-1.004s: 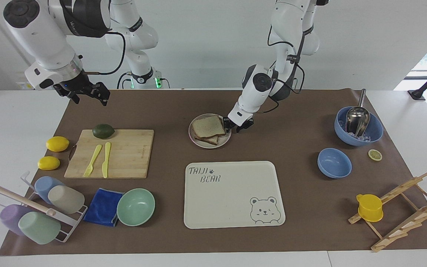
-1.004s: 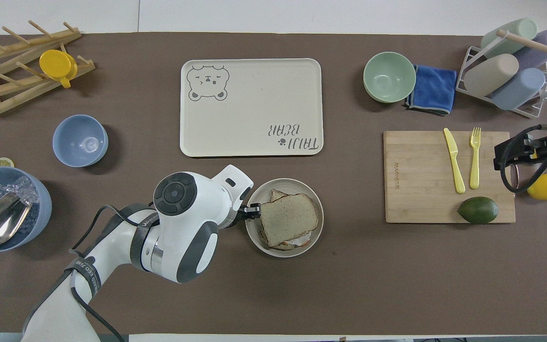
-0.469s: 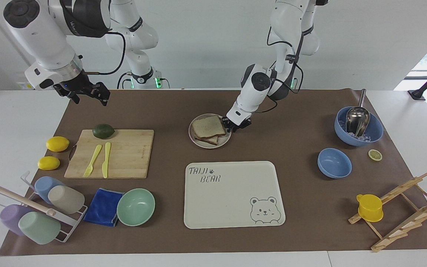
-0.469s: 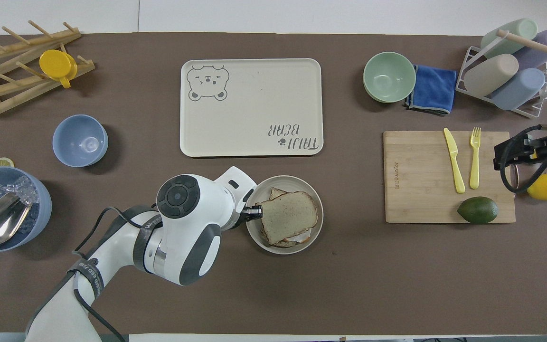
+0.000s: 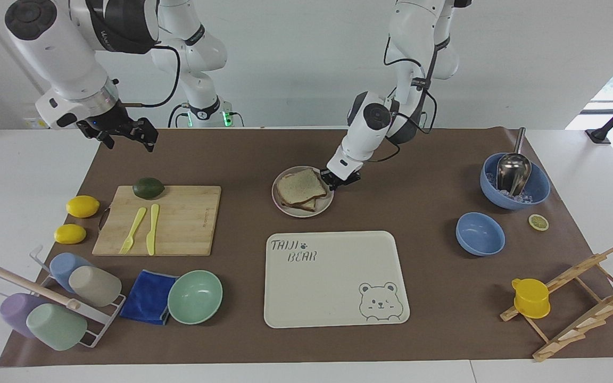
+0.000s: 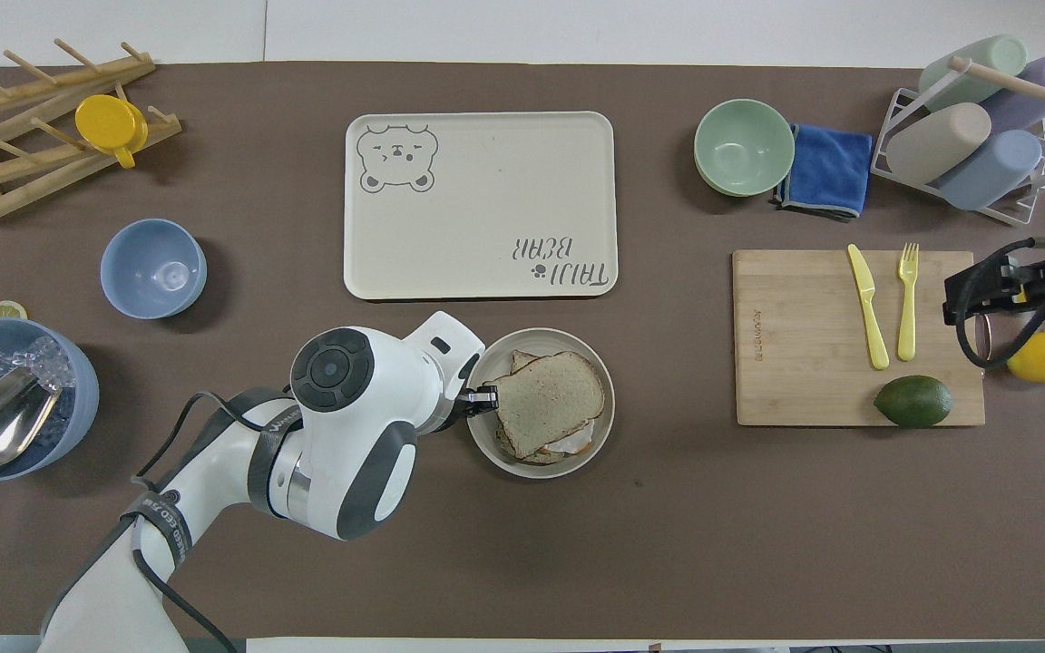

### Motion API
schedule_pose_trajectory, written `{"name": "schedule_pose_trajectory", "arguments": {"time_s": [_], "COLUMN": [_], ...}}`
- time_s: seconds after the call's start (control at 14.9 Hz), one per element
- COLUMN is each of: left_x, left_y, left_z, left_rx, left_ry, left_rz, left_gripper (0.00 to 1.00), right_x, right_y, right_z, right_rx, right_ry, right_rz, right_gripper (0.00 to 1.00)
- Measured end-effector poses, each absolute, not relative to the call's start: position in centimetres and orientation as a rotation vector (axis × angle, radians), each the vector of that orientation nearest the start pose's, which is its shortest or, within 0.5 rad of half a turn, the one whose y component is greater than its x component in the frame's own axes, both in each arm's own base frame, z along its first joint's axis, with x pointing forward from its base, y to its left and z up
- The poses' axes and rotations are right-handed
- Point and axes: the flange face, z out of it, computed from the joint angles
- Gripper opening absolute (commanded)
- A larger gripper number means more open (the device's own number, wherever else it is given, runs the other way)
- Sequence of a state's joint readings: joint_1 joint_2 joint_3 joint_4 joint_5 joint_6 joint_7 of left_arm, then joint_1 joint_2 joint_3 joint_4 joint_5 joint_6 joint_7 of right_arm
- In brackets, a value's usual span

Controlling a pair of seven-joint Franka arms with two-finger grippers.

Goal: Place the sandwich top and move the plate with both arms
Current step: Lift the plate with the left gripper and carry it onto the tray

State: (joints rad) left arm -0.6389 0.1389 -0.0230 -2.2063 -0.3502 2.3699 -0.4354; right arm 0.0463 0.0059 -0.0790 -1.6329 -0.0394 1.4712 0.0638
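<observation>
The sandwich top (image 5: 299, 185) lies on a lower bread slice on the small round cream plate (image 5: 297, 214), which sits between the robots and the bear tray. In the overhead view the top slice (image 6: 548, 397) covers most of the plate (image 6: 536, 471), with a bit of egg white showing under it. My left gripper (image 5: 339, 178) is shut on the plate's rim at the side toward the left arm's end; it also shows in the overhead view (image 6: 483, 399). My right gripper (image 5: 128, 136) waits raised over the mat's edge near the cutting board, at the frame edge in the overhead view (image 6: 999, 295).
The bear tray (image 5: 333, 308) lies just farther from the robots than the plate. A cutting board (image 5: 179, 234) with lime, fork and knife is toward the right arm's end. Two blue bowls (image 5: 479, 234) and a wooden rack are toward the left arm's end.
The left gripper has just closed on the rim of the plate with the sandwich. The right arm has not moved.
</observation>
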Motion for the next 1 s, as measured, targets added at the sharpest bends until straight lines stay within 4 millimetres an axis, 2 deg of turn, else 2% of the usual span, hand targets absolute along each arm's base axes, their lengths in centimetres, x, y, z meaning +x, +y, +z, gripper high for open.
{"name": "schedule_pose_trajectory", "arguments": {"time_s": [0.13,0.27,0.4,0.54,0.8,1.0], "left_x": [44.5,46.7,49.2,51.6,57.1,61.2], "left_y": [-33.6,-32.7,-31.4,-29.8,-25.8,-24.7], "left_z": [34.2,37.6,41.3,43.6,44.5,43.9], "left_rx": [-3.37,-3.384,-3.406,-3.428,-3.445,-3.448], "left_ry": [-0.057,-0.082,-0.116,-0.164,-0.26,-0.297], "left_rz": [0.208,0.23,0.223,0.18,0.114,0.108], "left_gripper": [0.0,0.0,0.0,0.0,0.0,0.0], "right_x": [54.2,54.2,54.2,54.2,54.2,54.2], "right_y": [-2.2,-2.2,-2.2,-2.2,-2.2,-2.2], "right_z": [58.5,58.5,58.5,58.5,58.5,58.5], "right_rx": [-3.169,-3.169,-3.169,-3.169,-3.169,-3.169], "right_ry": [0.154,0.154,0.154,0.154,0.154,0.154], "right_rz": [0.266,0.266,0.266,0.266,0.266,0.266], "right_gripper": [1.0,1.0,1.0,1.0,1.0,1.0]}}
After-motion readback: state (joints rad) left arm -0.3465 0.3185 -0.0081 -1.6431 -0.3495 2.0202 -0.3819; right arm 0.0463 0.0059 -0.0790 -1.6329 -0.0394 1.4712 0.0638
